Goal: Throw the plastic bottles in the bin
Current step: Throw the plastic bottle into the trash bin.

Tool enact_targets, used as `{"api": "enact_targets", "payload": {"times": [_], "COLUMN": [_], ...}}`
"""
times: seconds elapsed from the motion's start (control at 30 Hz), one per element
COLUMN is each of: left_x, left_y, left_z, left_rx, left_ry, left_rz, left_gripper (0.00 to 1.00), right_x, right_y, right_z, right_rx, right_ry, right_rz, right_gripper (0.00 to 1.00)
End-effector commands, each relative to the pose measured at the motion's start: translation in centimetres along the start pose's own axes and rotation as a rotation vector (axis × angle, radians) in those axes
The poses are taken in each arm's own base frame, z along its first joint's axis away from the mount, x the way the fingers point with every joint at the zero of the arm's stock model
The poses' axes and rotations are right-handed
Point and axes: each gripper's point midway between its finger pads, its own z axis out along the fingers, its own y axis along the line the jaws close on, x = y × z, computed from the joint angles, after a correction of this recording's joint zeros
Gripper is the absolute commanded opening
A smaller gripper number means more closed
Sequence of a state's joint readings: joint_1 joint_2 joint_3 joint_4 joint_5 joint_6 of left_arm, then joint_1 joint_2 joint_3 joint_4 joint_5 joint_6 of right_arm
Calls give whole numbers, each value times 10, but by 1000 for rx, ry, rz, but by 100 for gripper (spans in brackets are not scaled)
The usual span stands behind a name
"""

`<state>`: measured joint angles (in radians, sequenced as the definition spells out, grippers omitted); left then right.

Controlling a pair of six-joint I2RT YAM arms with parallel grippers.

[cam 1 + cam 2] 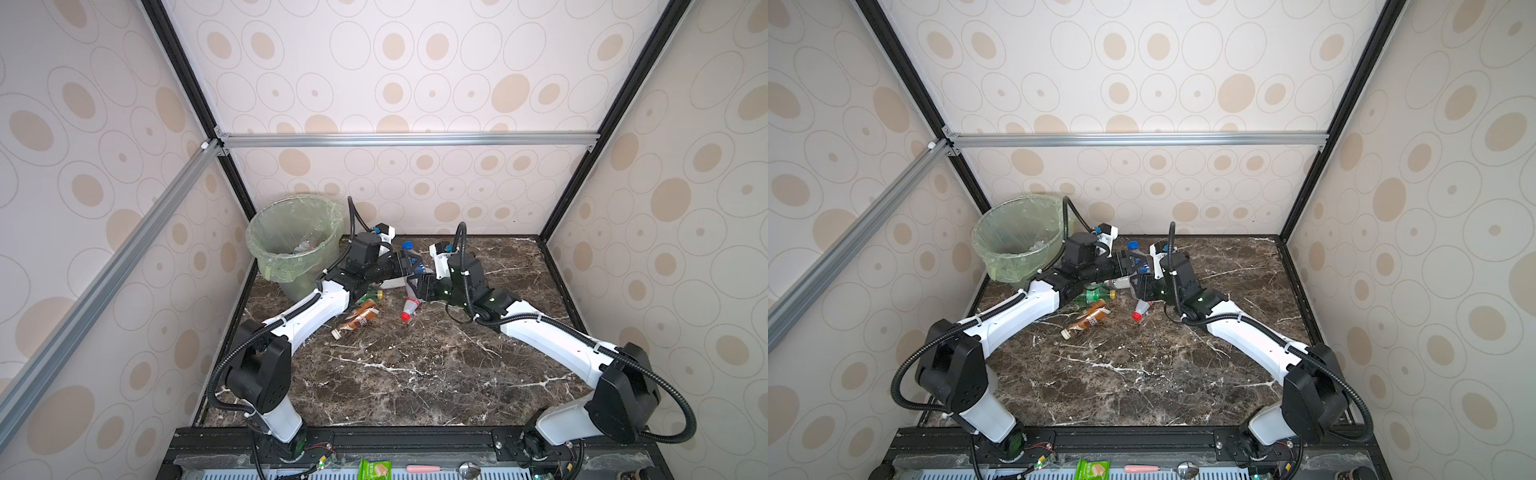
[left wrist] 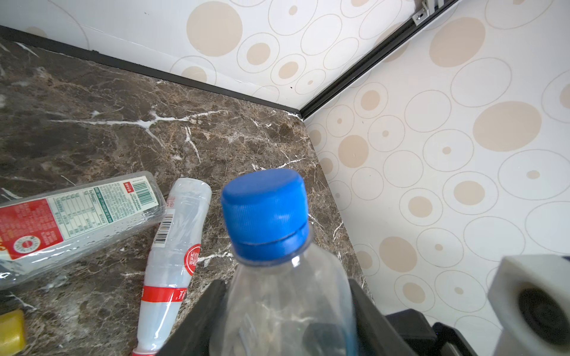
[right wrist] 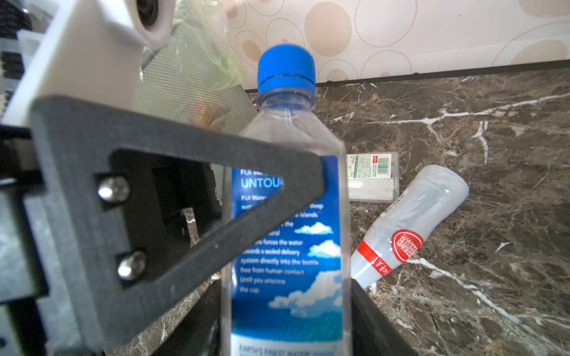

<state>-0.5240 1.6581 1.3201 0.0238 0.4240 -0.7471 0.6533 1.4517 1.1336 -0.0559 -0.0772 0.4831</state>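
Near bin (image 1: 286,266) — L claw (image 2: 287,323) grips blue-cap btl (image 3: 287,292).

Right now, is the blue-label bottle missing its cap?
No, in the right wrist view the blue-label bottle has its blue cap seated on the neck.

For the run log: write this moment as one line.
left gripper: closed on blue-capped bottle | right gripper: around same bottle, grip unclear | bin: bottle not in yet
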Motion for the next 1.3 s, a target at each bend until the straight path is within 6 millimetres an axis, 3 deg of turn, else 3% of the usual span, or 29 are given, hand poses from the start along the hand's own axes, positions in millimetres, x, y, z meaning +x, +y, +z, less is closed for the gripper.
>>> {"api": "enact_targets", "payload": {"times": [0.0, 0.27, 0.53, 0.77, 0.97, 1.07, 1.27], "left_x": [-27, -65, -126, -191, -243, -262, -275], "left_y": [-10, -13, -20, -16, -11, -15, -14], "left_z": [-2, -12, -51, -124, -213, -260, -316], "left_rx": [-36, -118, -234, -327, -428, -497, -606], "left_ry": [-60, -104, -210, -363, -533, -624, -714], "left_rz": [81, 168, 267, 285, 293, 314, 333], "left_gripper": [47, 49, 49, 50, 51, 53, 54], "right_x": [5, -7, -36, -62, -76, -78, -75], "right_y": [1, 8, 33, 66, 96, 105, 113], "right_z": [-9, -26, -47, -54, -52, -50, -43], "right_rx": [-7, -22, -98, -150, -194, -211, -230], "right_ry": [12, -32, -122, -177, -194, -197, -185], "right_rz": [-24, -68, -128, -202, -248, -255, -266], "right_gripper": [64, 82, 100, 99, 99, 99, 99]}}
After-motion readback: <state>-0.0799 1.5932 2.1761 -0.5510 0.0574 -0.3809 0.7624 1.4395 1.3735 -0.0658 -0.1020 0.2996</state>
